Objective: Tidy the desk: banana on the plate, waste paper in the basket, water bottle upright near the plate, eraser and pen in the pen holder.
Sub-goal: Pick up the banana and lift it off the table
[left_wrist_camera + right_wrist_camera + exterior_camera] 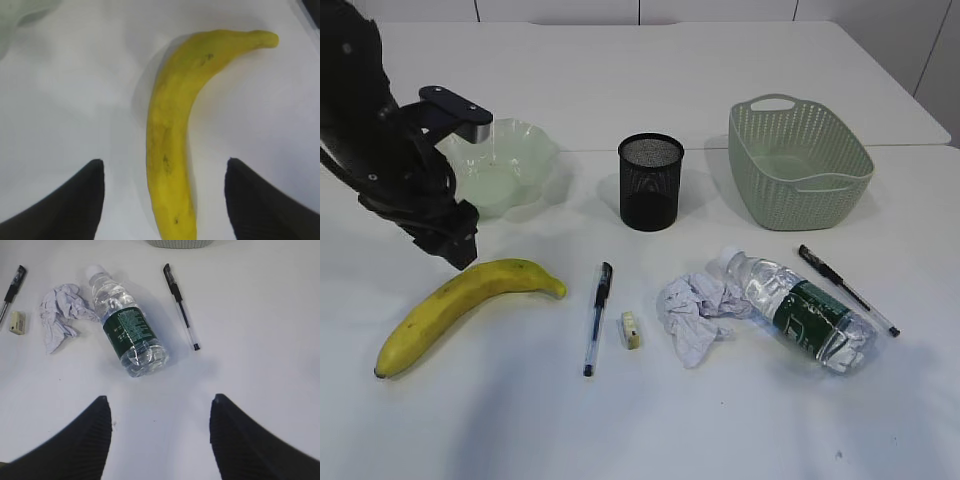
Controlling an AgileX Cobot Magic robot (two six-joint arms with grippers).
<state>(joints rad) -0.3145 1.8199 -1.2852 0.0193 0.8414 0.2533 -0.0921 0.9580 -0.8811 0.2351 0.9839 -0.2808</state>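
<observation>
Above the banana hangs the left gripper, spread wide (touching nothing); right gripper likewise wide, empty.

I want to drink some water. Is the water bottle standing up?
No, the water bottle lies on its side on the desk, next to the waste paper.

Glossy black arm, black wrist, ribbed black pincer fingers

bright even light | soft faint shadows | wrist views slightly blurred
</observation>
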